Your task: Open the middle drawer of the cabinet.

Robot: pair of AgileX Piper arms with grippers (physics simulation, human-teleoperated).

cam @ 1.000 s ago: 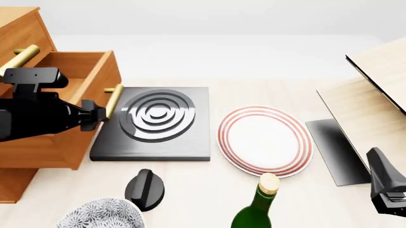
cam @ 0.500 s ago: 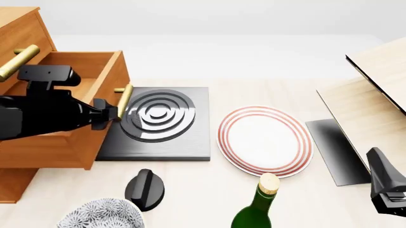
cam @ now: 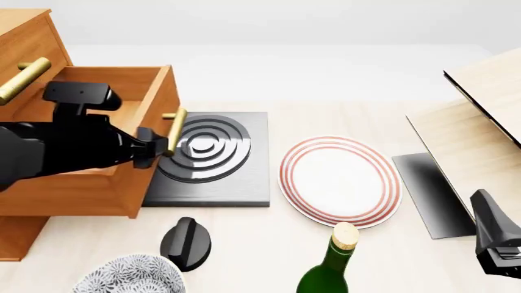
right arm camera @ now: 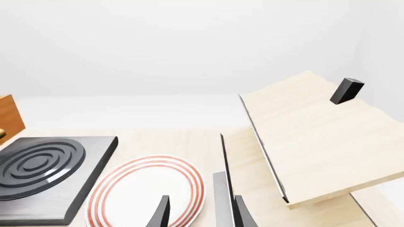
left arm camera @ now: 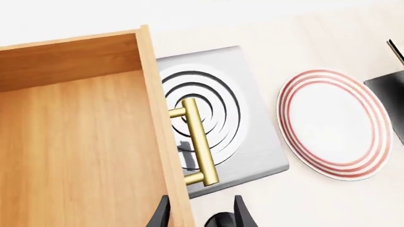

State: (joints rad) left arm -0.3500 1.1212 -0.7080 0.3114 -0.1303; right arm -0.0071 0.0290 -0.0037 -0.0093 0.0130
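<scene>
At frame left, the black left gripper (cam: 156, 148) has its jaws at the top edge of the orange-brown wooden middle drawer's (cam: 97, 177) front panel; the right gripper's (right arm camera: 197, 213) jaws stand narrowly apart, empty.

The left arm (cam: 65, 146) hides the middle drawer (cam: 122, 183) interior; bottle (cam: 330, 268) and bowl (cam: 130, 274) are edge-cropped.
</scene>
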